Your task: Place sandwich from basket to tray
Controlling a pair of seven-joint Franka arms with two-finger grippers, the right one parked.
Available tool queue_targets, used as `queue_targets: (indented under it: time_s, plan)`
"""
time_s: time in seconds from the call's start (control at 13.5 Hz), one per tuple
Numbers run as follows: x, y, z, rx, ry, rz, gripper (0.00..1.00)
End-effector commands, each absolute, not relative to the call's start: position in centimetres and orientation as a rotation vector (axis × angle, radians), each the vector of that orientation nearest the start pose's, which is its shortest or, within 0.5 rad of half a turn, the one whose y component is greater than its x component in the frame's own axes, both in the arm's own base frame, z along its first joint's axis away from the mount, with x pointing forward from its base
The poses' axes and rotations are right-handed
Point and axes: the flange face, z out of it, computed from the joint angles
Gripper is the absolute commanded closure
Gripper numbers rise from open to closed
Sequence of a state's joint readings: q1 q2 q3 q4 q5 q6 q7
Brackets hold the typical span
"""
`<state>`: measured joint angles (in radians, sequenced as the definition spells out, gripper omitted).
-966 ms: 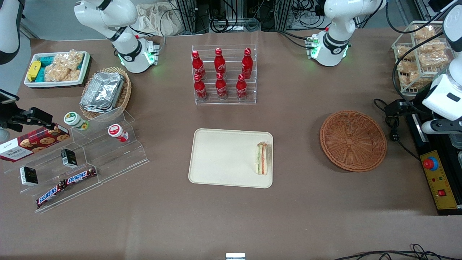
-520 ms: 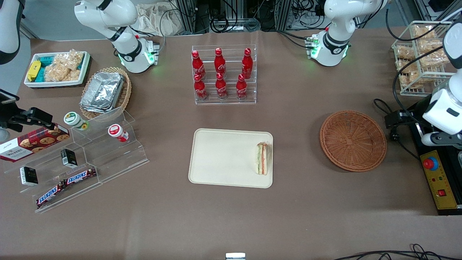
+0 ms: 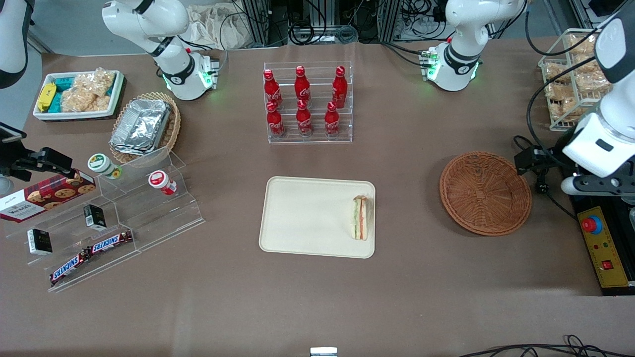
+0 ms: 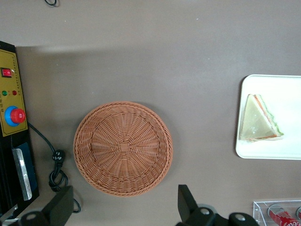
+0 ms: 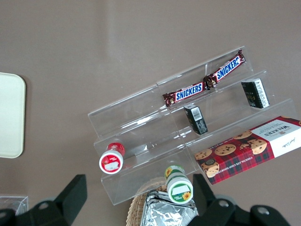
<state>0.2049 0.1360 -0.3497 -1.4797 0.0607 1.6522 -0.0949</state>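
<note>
Sandwich point(image 3: 360, 218) is already on the tray point(image 3: 307, 218), lying at the tray edge nearest the basket point(image 3: 485, 193), filling edge showing. Wrist view agrees: sandwich point(image 4: 258, 119) sits just inside the tray point(image 4: 268, 153) rim. Basket has nothing in it, well apart from the tray, toward the working arm's end of the worktop point(image 3: 407, 148).

Step in hand, as I read it: nothing placed yet, this is the approach phase. Nothing carried yet. Next move probably calls for the arm to go on toward the tray and grasp the sandwich.

Claw point(image 4: 127, 212): hanging high above the worktop, just off the basket rim on the side away from the front camera, looking straight down. Both fingers point(image 4: 186, 202) set wide apart, nothing between them, touching nothing. So spread and holding nothing. In the front view the arm's white wrist body shows near the basket, at the working arm's end; the claw itself I can make out there too, dark, just below it.

Farther from the tray: bottle rack point(image 3: 307, 104), away from the front camera. Control box point(image 4: 11, 117) with red button sits beside the basket, away from the tray.
</note>
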Motion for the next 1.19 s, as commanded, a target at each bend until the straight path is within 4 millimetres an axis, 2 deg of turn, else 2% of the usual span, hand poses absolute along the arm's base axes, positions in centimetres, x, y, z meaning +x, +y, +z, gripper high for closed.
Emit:
queue_targets:
  time_s: [0.0,1.11]
  plan:
    - [59.7,-6.23,60.75,-3.132,0.058,-0.07,0.01]
    - [59.48,-5.52,60.42,-3.124,0.039,-0.025,0.01]
